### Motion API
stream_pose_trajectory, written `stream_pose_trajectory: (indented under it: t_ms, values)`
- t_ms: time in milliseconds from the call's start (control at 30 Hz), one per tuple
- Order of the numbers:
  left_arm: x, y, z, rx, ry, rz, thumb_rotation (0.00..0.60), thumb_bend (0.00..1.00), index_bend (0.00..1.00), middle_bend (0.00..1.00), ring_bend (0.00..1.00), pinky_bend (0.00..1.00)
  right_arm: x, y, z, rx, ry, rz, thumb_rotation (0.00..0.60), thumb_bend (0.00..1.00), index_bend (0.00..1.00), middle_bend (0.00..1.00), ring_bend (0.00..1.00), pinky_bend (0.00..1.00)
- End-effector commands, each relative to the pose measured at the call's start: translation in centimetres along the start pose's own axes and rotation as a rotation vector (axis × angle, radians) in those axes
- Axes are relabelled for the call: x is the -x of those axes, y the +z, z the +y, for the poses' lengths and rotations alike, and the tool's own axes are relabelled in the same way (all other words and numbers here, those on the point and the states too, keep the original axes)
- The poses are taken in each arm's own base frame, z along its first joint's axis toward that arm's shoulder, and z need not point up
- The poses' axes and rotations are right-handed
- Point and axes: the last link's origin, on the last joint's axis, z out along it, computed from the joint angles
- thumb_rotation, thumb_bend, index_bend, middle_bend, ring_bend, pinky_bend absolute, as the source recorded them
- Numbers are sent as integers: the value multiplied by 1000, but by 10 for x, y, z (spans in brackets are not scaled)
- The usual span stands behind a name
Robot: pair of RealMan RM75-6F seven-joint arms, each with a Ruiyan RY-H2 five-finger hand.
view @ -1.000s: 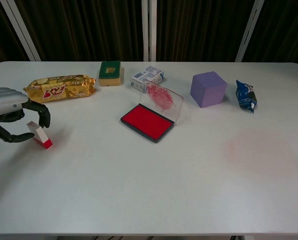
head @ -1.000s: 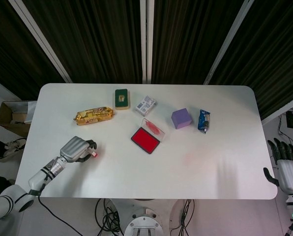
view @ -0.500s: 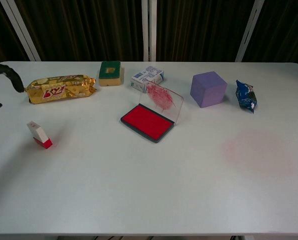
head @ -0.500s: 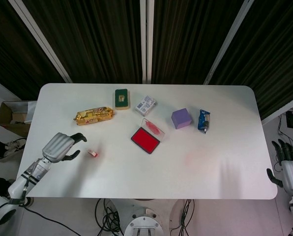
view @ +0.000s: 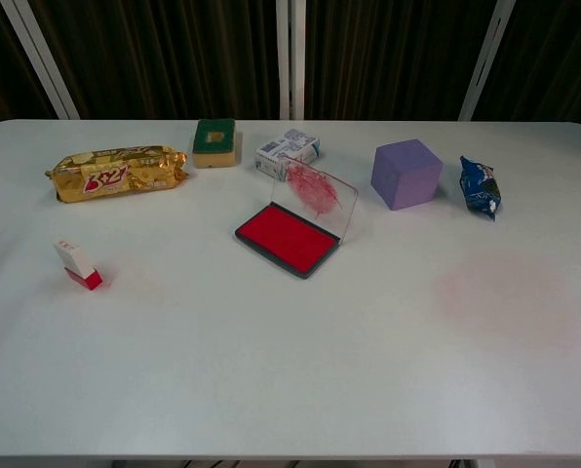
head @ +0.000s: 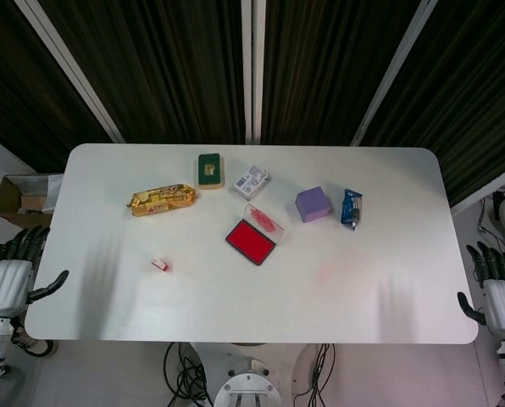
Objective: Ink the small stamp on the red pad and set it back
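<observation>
The small stamp [head: 159,264] [view: 77,264], white with a red base, stands alone on the white table's left part. The red ink pad [head: 251,242] [view: 289,239] lies open mid-table, its clear lid [view: 319,193] tilted up and smeared red. My left hand [head: 7,282] hangs off the table's left edge, fingers apart, holding nothing, well away from the stamp. My right hand [head: 498,292] hangs beyond the right edge, fingers spread and empty. Neither hand shows in the chest view.
At the back lie a gold snack packet [head: 161,199], a green sponge [head: 209,170] and a small white box [head: 250,181]. A purple cube [head: 313,203] and a blue packet [head: 351,209] sit right of the pad. A faint red smear [view: 505,292] marks the table.
My left hand has let go of the stamp and drawn back leftward off the table's edge. The stamp stays standing where it was set. The right hand has barely shifted.
</observation>
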Motion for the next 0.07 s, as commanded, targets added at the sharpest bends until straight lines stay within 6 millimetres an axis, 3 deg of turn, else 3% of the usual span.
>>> stream_pose_trajectory:
  t_ms: [33,67]
  values:
    - [-2,1,2,13,-11,20,0,159,52,47,53,166,0,0,-2,-4,0,4,600,259,0,0,0,0]
    - [-2,2,2,18,-12,24,0,159,52,47,53,166,-1,1,-2,-6,-2,5,600,259,0,0,0,0]
